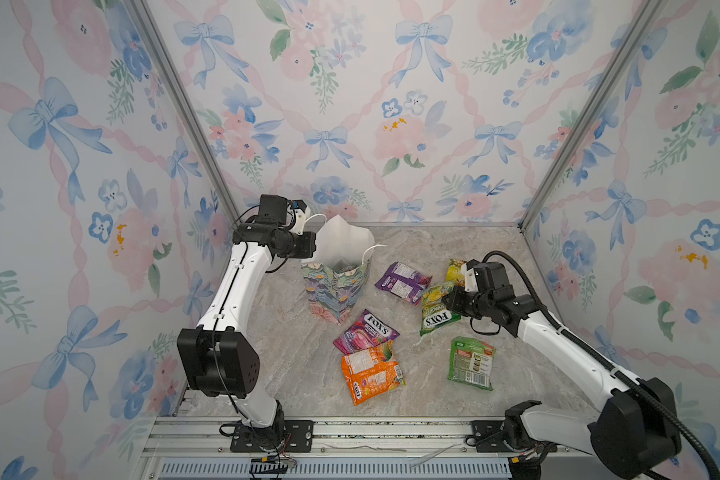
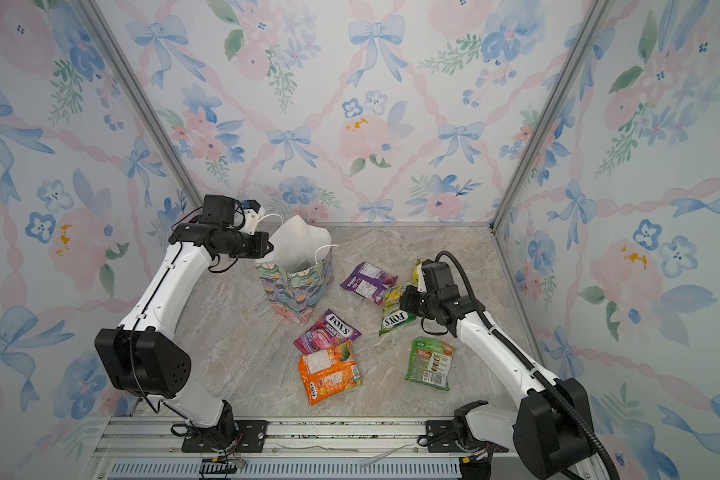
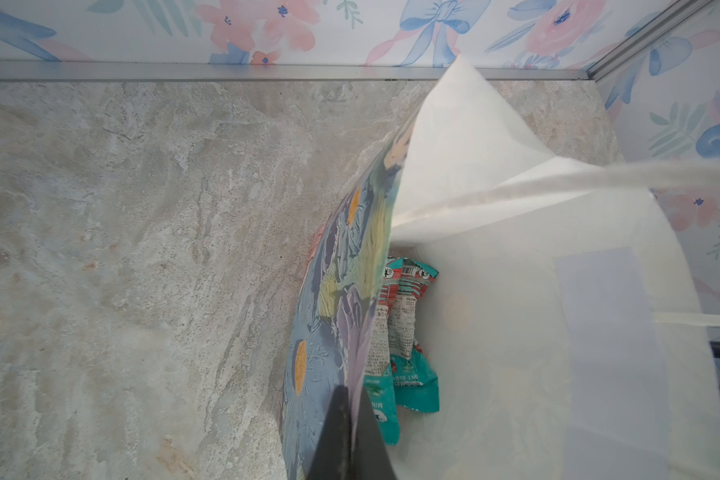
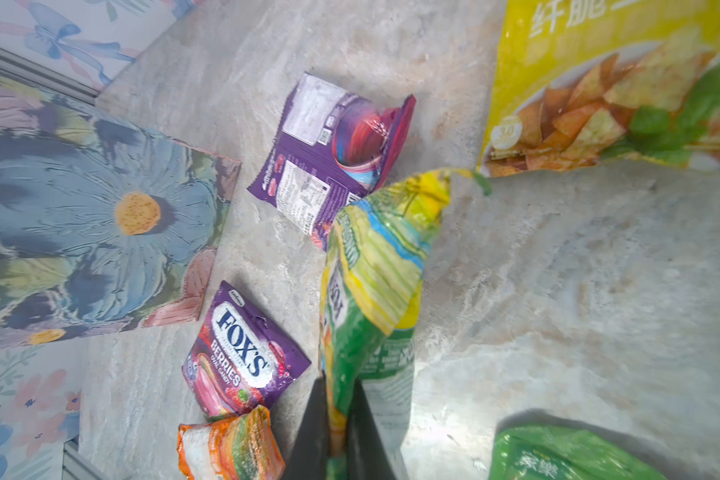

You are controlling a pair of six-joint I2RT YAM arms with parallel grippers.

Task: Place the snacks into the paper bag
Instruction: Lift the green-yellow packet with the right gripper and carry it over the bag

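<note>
The flowered paper bag (image 1: 337,286) stands upright at the back left with its white mouth spread. My left gripper (image 3: 352,415) is shut on the bag's side wall near the rim. Two teal snacks (image 3: 412,332) lie inside. My right gripper (image 4: 337,399) is shut on the edge of a green-and-yellow FOX'S packet (image 4: 375,291), right of the bag in both top views (image 1: 439,307). On the table lie a purple packet (image 1: 404,281), a purple FOX'S berries packet (image 1: 366,331), an orange one (image 1: 373,374), a green one (image 1: 472,362) and a yellow one (image 1: 456,269), partly hidden behind the right wrist.
Flowered walls with metal corner posts (image 1: 558,158) close in the marble table (image 1: 300,365) on three sides. An aluminium rail (image 1: 350,432) with both arm bases runs along the front edge. The bag's white cord handles (image 1: 371,249) stick up at its rim.
</note>
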